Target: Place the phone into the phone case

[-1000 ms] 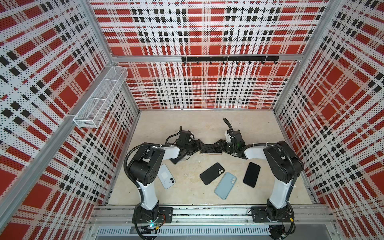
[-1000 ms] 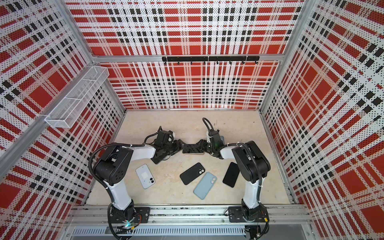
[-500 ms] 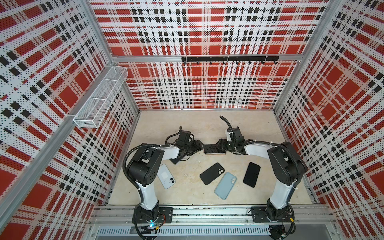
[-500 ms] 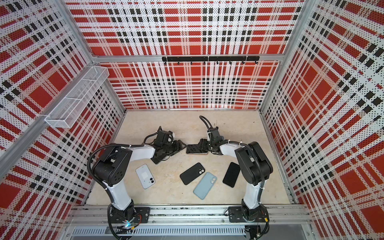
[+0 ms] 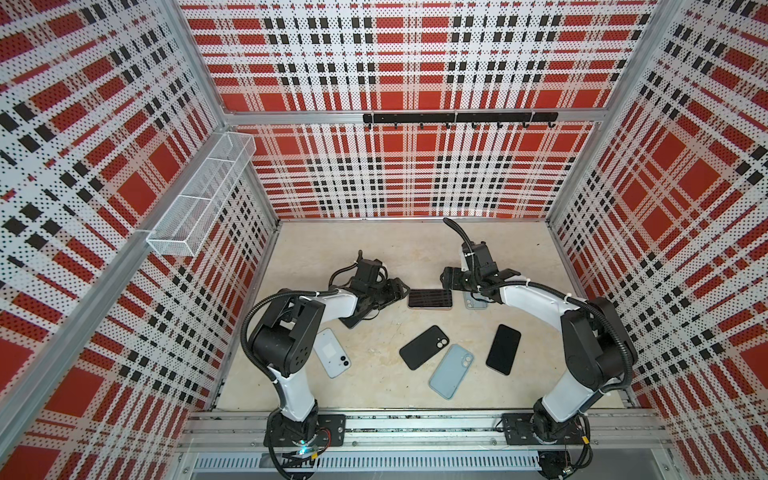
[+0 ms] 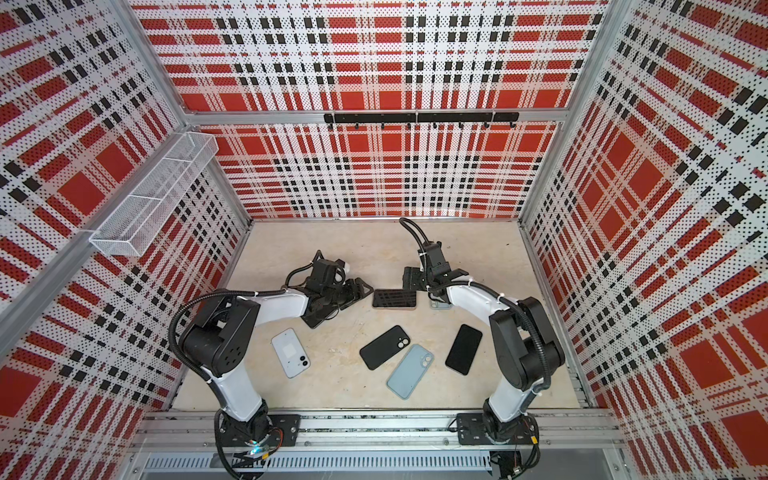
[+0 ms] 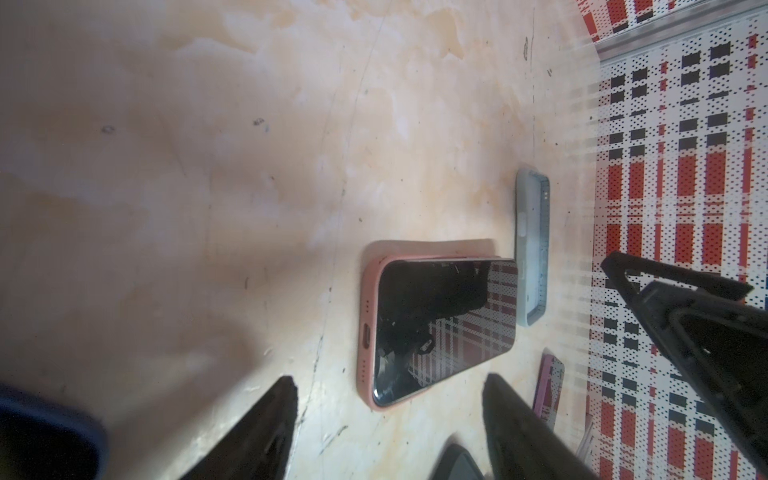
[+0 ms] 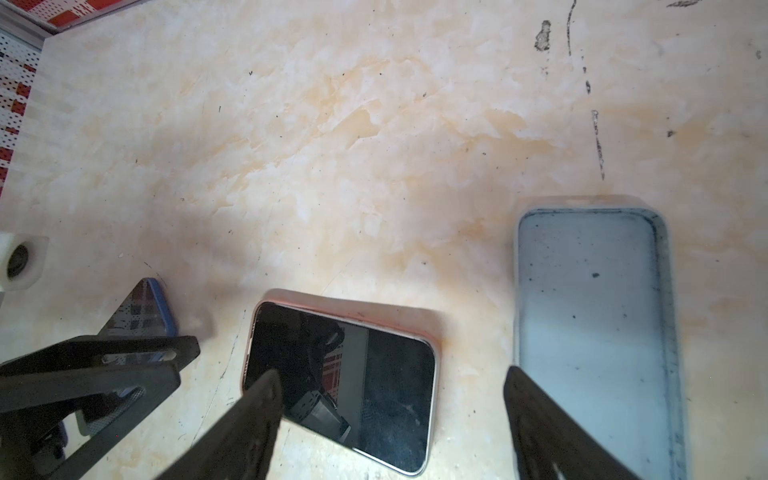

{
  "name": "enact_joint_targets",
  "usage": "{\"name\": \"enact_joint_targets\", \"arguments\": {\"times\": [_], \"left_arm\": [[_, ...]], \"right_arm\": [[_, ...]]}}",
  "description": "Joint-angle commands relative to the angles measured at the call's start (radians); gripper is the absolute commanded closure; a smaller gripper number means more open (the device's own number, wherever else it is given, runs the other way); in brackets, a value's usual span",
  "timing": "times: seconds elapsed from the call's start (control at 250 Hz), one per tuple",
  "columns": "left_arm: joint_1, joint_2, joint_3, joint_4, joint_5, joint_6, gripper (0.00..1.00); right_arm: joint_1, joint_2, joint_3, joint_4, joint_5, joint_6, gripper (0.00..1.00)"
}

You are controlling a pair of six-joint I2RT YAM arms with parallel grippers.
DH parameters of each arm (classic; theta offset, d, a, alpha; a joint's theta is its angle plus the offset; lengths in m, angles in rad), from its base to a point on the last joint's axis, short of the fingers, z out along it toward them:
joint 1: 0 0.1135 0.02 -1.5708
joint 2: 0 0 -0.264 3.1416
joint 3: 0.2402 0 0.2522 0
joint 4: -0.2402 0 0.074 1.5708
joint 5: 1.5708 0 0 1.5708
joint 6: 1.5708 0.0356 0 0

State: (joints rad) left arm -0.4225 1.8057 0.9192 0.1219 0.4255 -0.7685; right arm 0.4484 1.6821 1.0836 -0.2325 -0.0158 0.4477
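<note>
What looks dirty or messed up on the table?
The empty grey-blue case has dark specks of dirt inside, and the table has black scuff streaks near it. Nothing looks spilled or broken.

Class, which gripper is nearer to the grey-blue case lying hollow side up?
Right. The right gripper hangs just beside the grey-blue case; the left gripper sits past the pink-cased phone, on its far side.
</note>
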Motion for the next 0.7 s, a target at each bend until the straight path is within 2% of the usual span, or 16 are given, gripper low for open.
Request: {"name": "enact_joint_targets", "arguments": {"times": [0.0,0.508,0.696], "left_arm": [[-0.005,-0.004,0.023,-0.006,0.023,0.012,0.28],[-0.046,0.081,0.074,-0.004,0.038,0.012,0.30],[-0.049,0.088,0.074,0.002,0.036,0.005,0.30]], "right_arm": [[0.004,-0.023,-0.030,0.001,-0.004,-0.007,0.20],[0.003,0.077,-0.117,0.136,-0.130,0.092,0.49],[0.004,0.106,-0.135,0.170,-0.145,0.114,0.53]]}}
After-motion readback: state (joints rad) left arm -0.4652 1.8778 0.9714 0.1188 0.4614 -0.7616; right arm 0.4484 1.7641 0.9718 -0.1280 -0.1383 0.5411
